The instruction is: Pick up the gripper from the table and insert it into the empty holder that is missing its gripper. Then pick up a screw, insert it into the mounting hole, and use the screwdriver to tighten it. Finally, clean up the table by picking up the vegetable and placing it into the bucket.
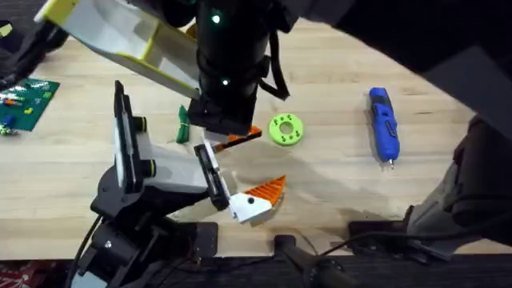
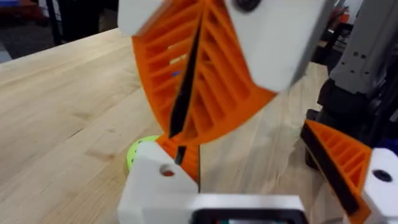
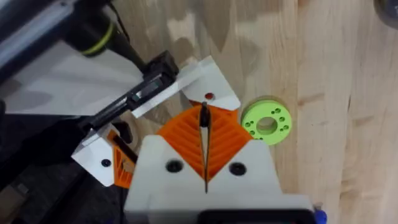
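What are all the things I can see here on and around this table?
table: one, light wood, under everything
screwdriver: one, blue, right side of the table
ring: one, lime green with holes, middle of the table
vegetable: one, dark green, left of the ring
board: one, green, far left edge
plastic part: one, white and yellow, upper left
left gripper: one, white with orange pads, open, near the ring
right gripper: one, white with orange pads, shut, next to the left gripper
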Robot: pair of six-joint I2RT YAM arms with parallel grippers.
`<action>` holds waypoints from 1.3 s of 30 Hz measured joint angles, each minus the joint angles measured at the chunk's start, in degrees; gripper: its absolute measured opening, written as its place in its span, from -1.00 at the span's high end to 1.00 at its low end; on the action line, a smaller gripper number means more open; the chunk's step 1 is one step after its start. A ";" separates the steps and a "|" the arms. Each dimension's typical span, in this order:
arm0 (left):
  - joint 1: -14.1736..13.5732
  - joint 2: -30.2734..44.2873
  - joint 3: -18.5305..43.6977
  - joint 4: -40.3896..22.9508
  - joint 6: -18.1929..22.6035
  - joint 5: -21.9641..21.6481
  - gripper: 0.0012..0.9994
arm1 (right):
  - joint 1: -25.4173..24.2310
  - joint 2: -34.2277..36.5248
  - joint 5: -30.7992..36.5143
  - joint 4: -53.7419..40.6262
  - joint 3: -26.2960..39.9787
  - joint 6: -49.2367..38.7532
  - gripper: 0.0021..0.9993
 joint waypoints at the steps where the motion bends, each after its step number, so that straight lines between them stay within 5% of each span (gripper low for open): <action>1: 0.00 0.00 0.00 0.00 0.00 0.00 -0.97 | 0.00 0.00 0.00 0.00 0.00 0.00 0.98; 39: 0.00 0.00 0.00 0.00 -0.07 -0.01 -0.98 | -0.94 2.93 -0.03 0.03 0.17 -0.02 0.98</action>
